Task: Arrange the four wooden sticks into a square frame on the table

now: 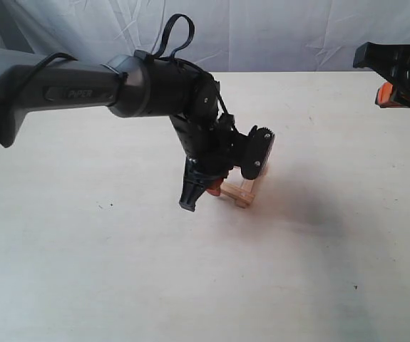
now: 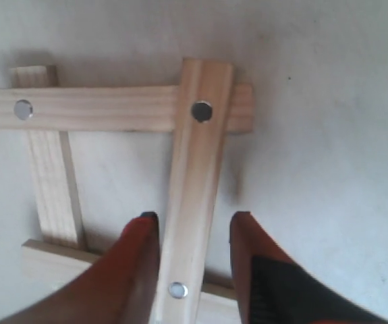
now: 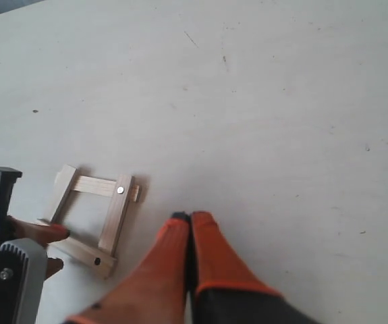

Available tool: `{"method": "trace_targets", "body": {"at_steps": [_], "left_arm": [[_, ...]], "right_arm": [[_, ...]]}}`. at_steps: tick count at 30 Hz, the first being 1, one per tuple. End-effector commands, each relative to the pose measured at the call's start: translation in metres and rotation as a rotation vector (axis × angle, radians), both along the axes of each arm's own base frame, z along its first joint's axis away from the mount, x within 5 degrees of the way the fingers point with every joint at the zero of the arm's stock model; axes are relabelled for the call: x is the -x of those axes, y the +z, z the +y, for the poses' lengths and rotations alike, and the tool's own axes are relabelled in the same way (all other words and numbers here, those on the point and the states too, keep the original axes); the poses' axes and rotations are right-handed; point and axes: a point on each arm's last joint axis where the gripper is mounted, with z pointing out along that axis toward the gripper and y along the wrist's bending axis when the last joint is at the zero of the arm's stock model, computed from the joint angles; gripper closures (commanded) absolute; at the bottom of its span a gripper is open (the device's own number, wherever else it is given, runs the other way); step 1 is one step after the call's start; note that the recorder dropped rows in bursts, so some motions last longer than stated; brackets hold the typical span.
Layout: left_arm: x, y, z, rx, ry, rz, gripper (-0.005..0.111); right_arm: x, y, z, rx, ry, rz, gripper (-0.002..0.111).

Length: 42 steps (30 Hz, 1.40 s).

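The four wooden sticks lie as a square frame (image 3: 96, 209) on the table (image 1: 119, 271), ends overlapping at the corners. In the left wrist view a crosswise stick (image 2: 113, 108) with a silver dot lies over a side stick (image 2: 52, 182) and under another stick (image 2: 195, 169) bearing two dots. The fourth stick (image 2: 48, 260) closes the square. My left gripper (image 2: 194, 219) is open and straddles the two-dot stick; neither finger (image 2: 140, 250) touches it. The exterior view shows only one corner of the frame (image 1: 242, 192) under the left gripper (image 1: 201, 194). My right gripper (image 3: 191, 217) is shut and empty, well away from the frame.
A wrinkled white cloth (image 1: 276, 32) hangs behind the table's far edge. The right gripper (image 1: 384, 95) hovers at the far right, well away from the frame. The left arm (image 1: 83, 89) reaches in from the left over the table.
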Motion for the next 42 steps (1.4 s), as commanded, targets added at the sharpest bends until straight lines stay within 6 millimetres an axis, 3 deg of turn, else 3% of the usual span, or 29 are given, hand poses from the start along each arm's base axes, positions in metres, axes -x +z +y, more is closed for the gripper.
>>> {"method": "trace_targets", "body": {"at_steps": [1,4,10,18,22,26,30,36,42], "left_arm": [[0.000,0.025,0.003,0.041,0.179,-0.029,0.075],[-0.004,0.038,0.014,0.025,0.339,-0.064,0.081],[-0.008,0.053,0.048,0.010,0.631,0.014,0.107],[-0.007,0.088,0.111,0.027,1.075,0.103,0.107],[0.005,0.113,0.145,0.143,1.201,0.151,0.107],[0.030,0.138,0.173,0.261,1.277,0.181,0.107],[0.069,0.161,0.199,0.374,1.337,0.097,0.107],[0.134,0.191,0.213,0.622,1.331,-0.086,0.107],[0.196,0.194,0.219,0.834,1.294,-0.236,0.107]], "right_arm": [[-0.001,0.003,-0.002,0.008,0.001,-0.021,0.108],[-0.001,0.003,-0.002,0.009,0.003,-0.021,0.108],[-0.002,-0.001,0.002,0.039,0.053,-0.013,0.108],[-0.009,-0.016,0.016,0.101,0.166,0.012,0.108],[-0.006,-0.021,0.015,0.120,0.183,0.024,0.108],[0.006,-0.027,0.012,0.139,0.190,0.030,0.108],[0.024,-0.024,0.007,0.134,0.183,-0.040,0.108],[0.054,-0.007,-0.002,0.128,0.172,-0.219,0.108],[0.089,0.004,-0.012,0.120,0.157,-0.419,0.108]]}}
